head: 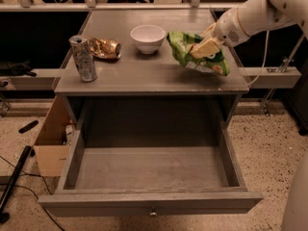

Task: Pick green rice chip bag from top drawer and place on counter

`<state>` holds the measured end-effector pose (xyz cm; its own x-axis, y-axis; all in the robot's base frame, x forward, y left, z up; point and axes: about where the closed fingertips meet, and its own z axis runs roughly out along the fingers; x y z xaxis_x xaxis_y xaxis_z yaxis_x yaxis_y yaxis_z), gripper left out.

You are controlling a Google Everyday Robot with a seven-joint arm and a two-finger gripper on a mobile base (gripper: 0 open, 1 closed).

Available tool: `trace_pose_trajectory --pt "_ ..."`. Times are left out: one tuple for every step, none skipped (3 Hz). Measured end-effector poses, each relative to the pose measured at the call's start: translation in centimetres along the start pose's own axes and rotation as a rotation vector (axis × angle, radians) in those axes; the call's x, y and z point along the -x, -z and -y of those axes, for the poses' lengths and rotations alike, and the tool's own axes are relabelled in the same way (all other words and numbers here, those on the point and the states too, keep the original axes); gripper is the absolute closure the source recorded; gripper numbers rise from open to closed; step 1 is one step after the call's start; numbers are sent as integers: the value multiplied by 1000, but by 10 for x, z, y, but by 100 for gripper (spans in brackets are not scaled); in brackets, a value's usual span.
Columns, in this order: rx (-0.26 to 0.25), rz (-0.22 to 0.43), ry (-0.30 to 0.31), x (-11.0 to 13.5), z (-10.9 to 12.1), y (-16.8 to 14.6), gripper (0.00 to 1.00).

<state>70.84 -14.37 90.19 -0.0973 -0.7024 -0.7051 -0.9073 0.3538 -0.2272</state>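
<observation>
The green rice chip bag (192, 52) is held up over the right part of the counter (144, 73), next to the white bowl. My gripper (206, 44) comes in from the upper right and holds the bag, its beige fingers (204, 47) starting to open at the bag's upper part. The top drawer (149, 174) is pulled fully out below the counter and nothing shows inside it; its small metal knob (152, 212) is at the centre of the front panel.
A white bowl (147, 37) stands at the counter's back middle. A crumpled gold can (106, 47) and a silver can (83, 58) are at the left. A cardboard box (52, 141) sits on the floor left of the cabinet.
</observation>
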Motion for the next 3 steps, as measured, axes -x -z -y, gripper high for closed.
trace_pose_trajectory --pt "0 0 0 0 0 0 20" --pt "0 0 0 0 0 0 0" --pt "0 0 0 0 0 0 0"
